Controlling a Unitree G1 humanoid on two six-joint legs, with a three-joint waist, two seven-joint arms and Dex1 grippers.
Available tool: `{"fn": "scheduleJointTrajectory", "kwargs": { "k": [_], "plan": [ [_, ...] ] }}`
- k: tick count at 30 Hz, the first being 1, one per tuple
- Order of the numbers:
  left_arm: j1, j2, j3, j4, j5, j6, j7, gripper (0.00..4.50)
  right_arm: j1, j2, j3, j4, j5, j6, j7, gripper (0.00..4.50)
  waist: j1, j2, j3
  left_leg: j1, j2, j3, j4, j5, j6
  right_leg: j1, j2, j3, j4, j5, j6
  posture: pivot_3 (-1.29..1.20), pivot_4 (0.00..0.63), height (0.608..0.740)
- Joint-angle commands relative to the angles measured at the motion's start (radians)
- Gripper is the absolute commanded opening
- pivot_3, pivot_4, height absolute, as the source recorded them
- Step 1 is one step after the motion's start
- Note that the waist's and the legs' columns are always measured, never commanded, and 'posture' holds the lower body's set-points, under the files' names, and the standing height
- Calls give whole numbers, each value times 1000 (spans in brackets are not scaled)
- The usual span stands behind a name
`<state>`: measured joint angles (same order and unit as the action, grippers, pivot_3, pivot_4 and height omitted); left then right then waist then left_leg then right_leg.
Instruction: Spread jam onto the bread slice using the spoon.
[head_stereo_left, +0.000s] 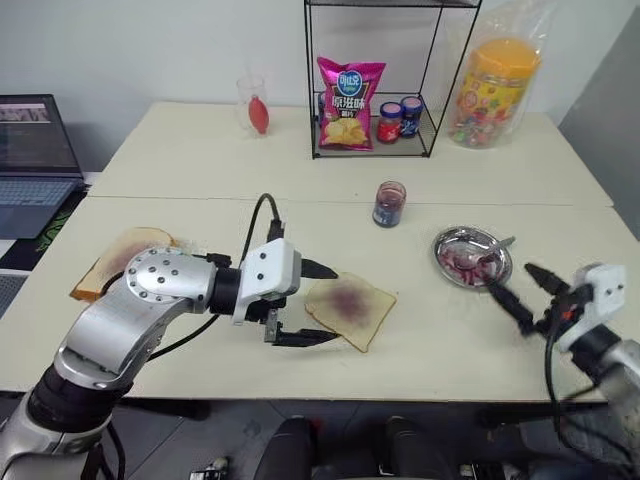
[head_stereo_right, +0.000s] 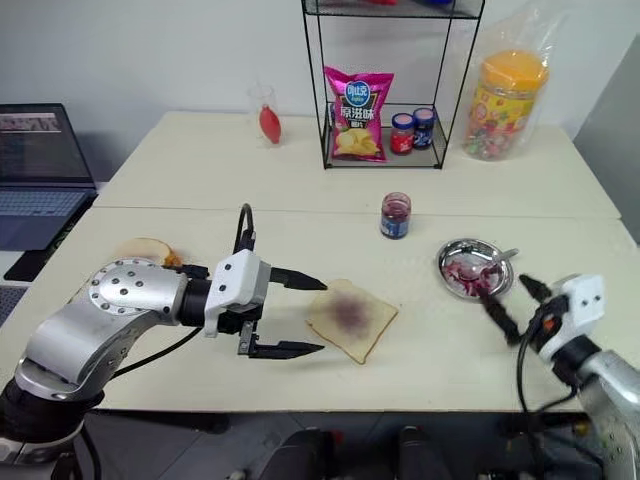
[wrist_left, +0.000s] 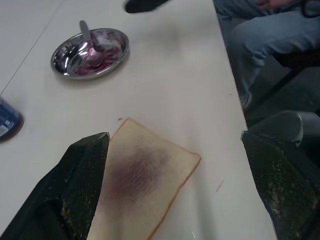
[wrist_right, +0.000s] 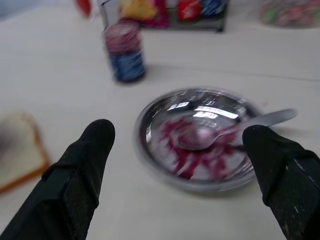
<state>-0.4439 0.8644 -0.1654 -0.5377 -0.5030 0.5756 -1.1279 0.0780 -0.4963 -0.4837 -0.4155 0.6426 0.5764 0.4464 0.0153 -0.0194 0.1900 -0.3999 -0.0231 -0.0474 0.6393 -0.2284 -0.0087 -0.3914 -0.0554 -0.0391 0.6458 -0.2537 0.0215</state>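
Spoon rests in steel dish near table's right edge, handle angled toward far-right corner; right gripper nearer (empty, fingers spread); left gripper released beside bread slice.

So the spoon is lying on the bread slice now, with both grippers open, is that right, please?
Not quite: the spoon lies in the metal dish, not on the bread slice, as the right wrist view shows. Both the left gripper and right gripper are open.
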Motion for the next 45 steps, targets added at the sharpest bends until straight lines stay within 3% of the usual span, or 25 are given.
{"fn": "scheduleJointTrajectory", "kwargs": {
  "k": [1,6,13,42,45],
  "plan": [
    [-35,-15,-31,-12,14,0,-4,4374,-101,27,-36,98,47,36,-80,4500,1,0,0,0,0,0,0,0,0,0,0,0,0,0,0,0,150,740],
    [-81,-63,-80,0,47,-8,12,4374,-300,25,-90,391,83,66,-132,4500,0,2,1,0,-1,1,-2,0,0,-1,1,1,0,3,6,0,150,740],
    [-103,-106,-122,20,84,-27,10,4374,-446,-1,-92,667,82,80,-98,4500,-3,3,1,0,-1,2,-2,0,0,-1,3,1,0,3,6,0,150,740],
    [-118,-161,-154,68,161,-61,-2,4374,-748,-47,10,1166,-37,-17,135,4500,-21,3,1,1,0,6,2,0,1,0,5,4,2,6,9,0,150,740],
    [-119,-162,-156,69,167,-64,-2,4500,-762,-52,3,1196,-44,-36,147,4061,-21,3,1,1,0,6,3,0,1,0,5,4,2,6,10,0,150,740]
  ]
}}
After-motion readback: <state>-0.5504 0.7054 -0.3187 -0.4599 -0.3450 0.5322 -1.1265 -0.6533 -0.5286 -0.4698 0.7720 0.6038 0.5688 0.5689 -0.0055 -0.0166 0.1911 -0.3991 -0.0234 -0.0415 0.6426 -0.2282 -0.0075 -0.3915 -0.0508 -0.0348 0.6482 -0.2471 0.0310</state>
